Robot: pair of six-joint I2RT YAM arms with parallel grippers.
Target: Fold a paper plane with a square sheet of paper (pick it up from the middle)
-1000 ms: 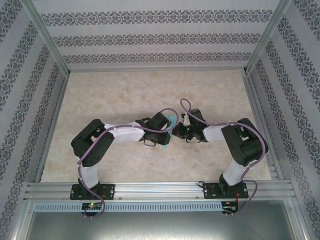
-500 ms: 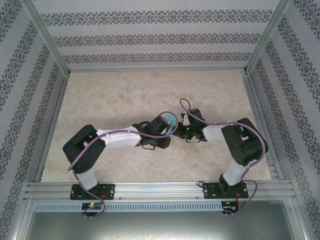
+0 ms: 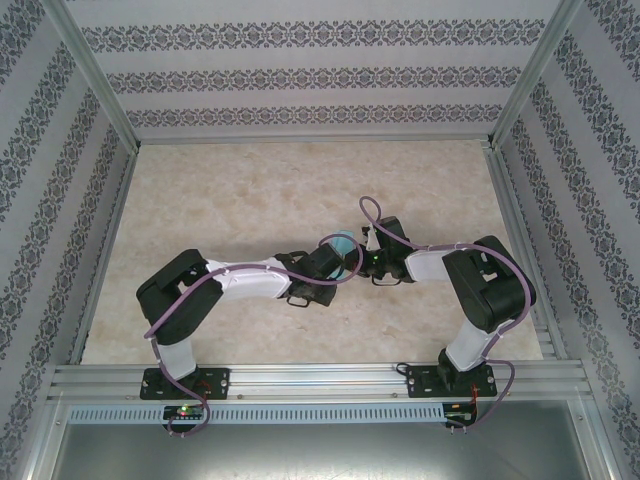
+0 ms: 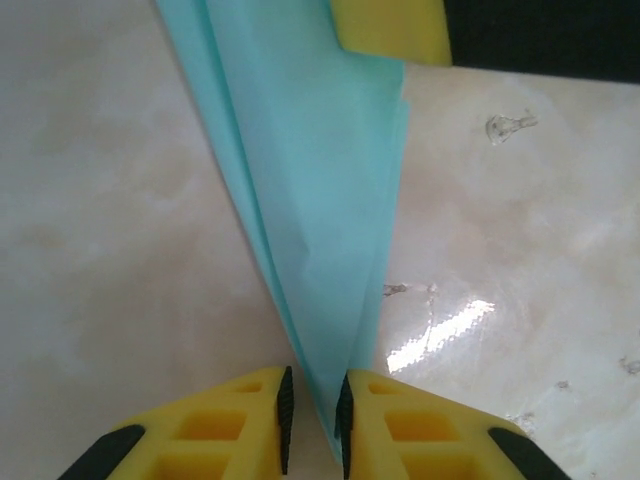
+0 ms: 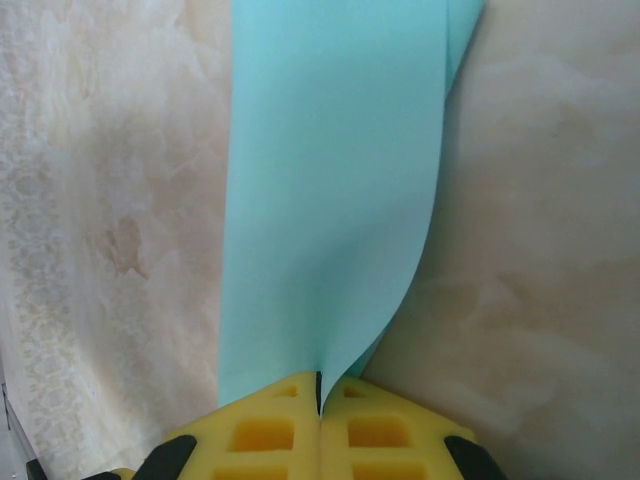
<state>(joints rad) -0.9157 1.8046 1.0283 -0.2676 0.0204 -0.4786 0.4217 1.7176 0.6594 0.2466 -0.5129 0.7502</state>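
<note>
The teal-blue sheet of paper (image 3: 341, 243) is folded into a slim, pointed, layered shape and lies on the table between my two grippers. My right gripper (image 5: 319, 378) is shut on one end of the paper (image 5: 330, 180), which curves away from its pads. My left gripper (image 4: 314, 385) stands narrowly open around the pointed tip of the paper (image 4: 320, 200). The tip rests against the right pad, with a gap to the left pad. A yellow finger (image 4: 390, 28) of the right gripper pinches the far end. From above, the left gripper (image 3: 334, 259) and right gripper (image 3: 353, 259) nearly meet at mid-table.
The marbled beige tabletop (image 3: 250, 190) lies under both arms. Patterned walls and an aluminium frame (image 3: 100, 230) close it in on three sides. A purple cable (image 3: 372, 210) loops above the right wrist.
My left arm has shifted its elbow and moved its wrist a little away from the right gripper. Its jaws have narrowed around the paper's tip. The right arm has held still.
</note>
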